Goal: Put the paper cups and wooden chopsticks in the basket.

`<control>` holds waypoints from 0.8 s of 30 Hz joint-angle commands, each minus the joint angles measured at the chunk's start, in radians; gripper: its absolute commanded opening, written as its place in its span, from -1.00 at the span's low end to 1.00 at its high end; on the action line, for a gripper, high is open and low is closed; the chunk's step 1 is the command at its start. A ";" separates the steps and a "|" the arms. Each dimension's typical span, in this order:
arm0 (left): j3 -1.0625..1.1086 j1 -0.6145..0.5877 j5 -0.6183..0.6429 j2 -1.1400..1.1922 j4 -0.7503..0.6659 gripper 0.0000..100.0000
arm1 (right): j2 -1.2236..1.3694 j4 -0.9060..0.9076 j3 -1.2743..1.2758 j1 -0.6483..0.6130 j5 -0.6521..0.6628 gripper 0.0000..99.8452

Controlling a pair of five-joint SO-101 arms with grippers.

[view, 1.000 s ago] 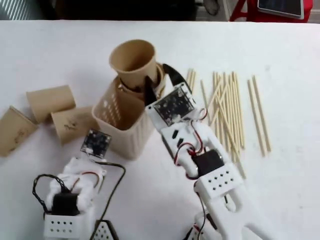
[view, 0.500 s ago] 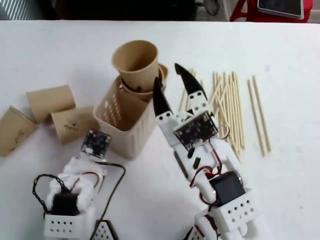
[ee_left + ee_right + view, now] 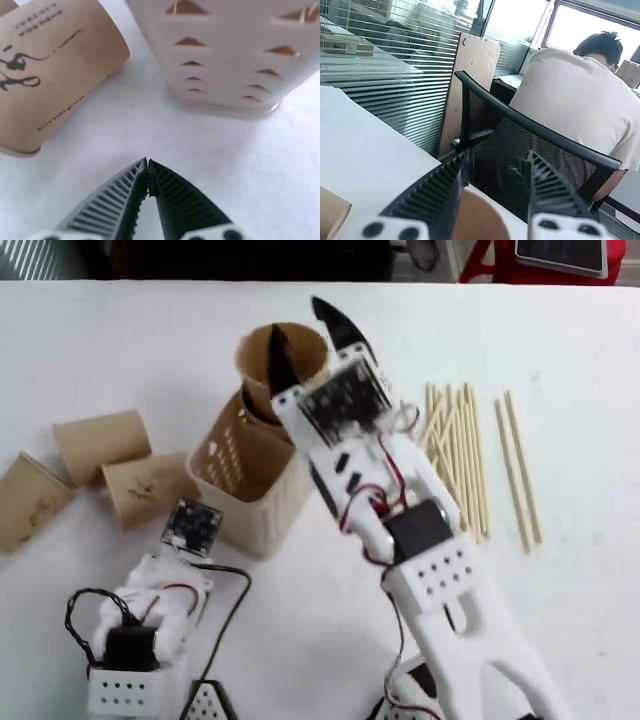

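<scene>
From my station, the task looks partly done. A tan paper cup (image 3: 262,352) stands upright in the cream perforated plastic basket (image 3: 250,490) near the middle of the white table (image 3: 560,340). It seems to sit nested on at least one other cup, though I can't count the stack.

My right gripper (image 3: 311,338) hangs over that cup with its fingers spread and nothing between them. From above, one finger lies across the cup's mouth and the other sits just off its far right rim. In the right wrist view the cup's brown rim (image 3: 475,220) shows below the parted fingers of the right gripper (image 3: 497,157). I can't tell whether either finger touches the cup.

My left gripper (image 3: 147,162) is clenched on nothing. It rests low over the table at the near left, close to the basket wall (image 3: 225,50) and to one lying cup (image 3: 50,65).

What's left is most of the job, as I judge it:
- Three more tan paper cups lie on their sides to the left of the basket (image 3: 100,445) (image 3: 145,488) (image 3: 30,502).
- The pale wooden chopsticks (image 3: 460,460) are all spread loosely on the table to the right, and I see none in the basket.
</scene>
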 commanded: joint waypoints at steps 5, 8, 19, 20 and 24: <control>-0.002 0.010 -0.005 -0.007 0.006 -0.95 | 0.085 0.082 -0.089 0.021 0.000 -0.67; -0.002 0.010 -0.005 -0.007 0.006 -0.95 | 0.108 0.148 -0.057 0.047 0.000 -0.67; -0.002 0.010 -0.005 -0.007 0.006 -0.95 | 0.245 -0.018 0.129 0.047 0.000 -0.67; -0.002 0.010 -0.005 -0.007 0.006 -0.95 | 0.259 -0.015 0.129 0.047 0.000 -0.67; -0.002 0.010 -0.005 -0.007 0.006 -0.95 | 0.328 -0.021 0.126 0.056 0.000 -0.67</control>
